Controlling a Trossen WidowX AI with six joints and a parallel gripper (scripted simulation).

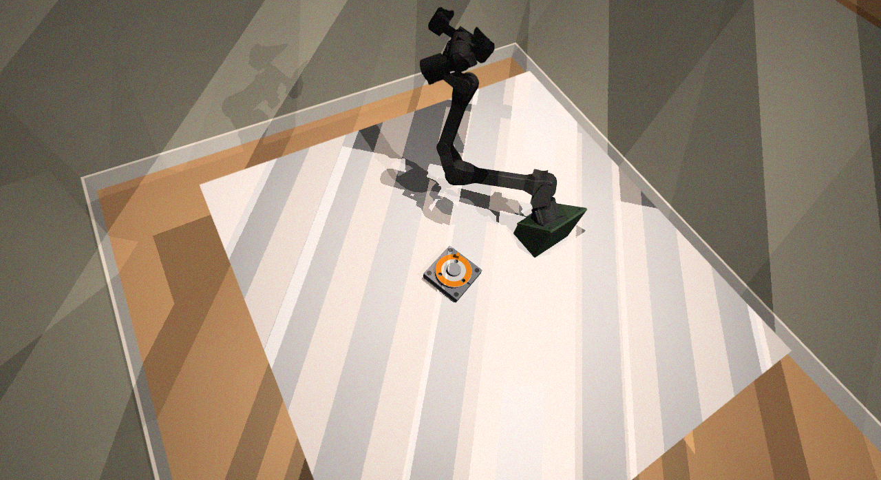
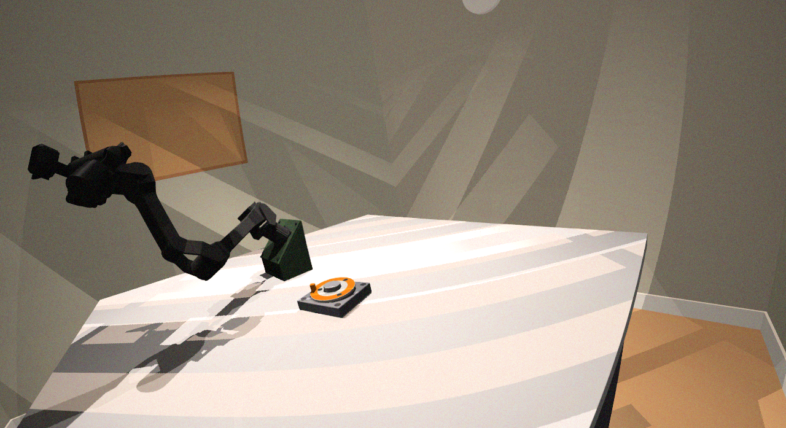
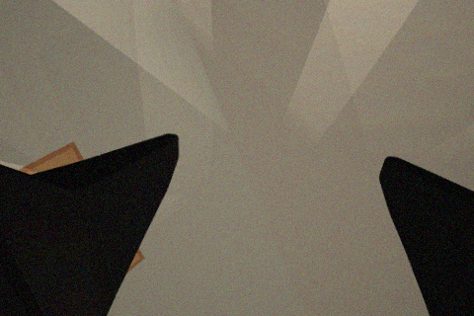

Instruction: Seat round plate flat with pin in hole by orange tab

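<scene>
Pincer wide open, arm folded high, far from plate.

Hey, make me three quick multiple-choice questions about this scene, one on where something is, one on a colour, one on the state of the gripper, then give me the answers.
1. Where is the gripper?
A. Touching the plate
B. Raised and far from the plate, off the table's edge
C. Resting on the table beside the base

2. What colour is the round plate?
A. Orange
B. Blue
C. White

3. What state is the gripper in?
A. Shut on the plate
B. Shut on nothing
C. Open, holding nothing

Answers: 
1 B, the exterior view shows it high, beyond the arm's green mount. 
2 A, an orange ring around the grey post. 
3 C, the wrist view shows fingers wide apart with only wall between.
</scene>
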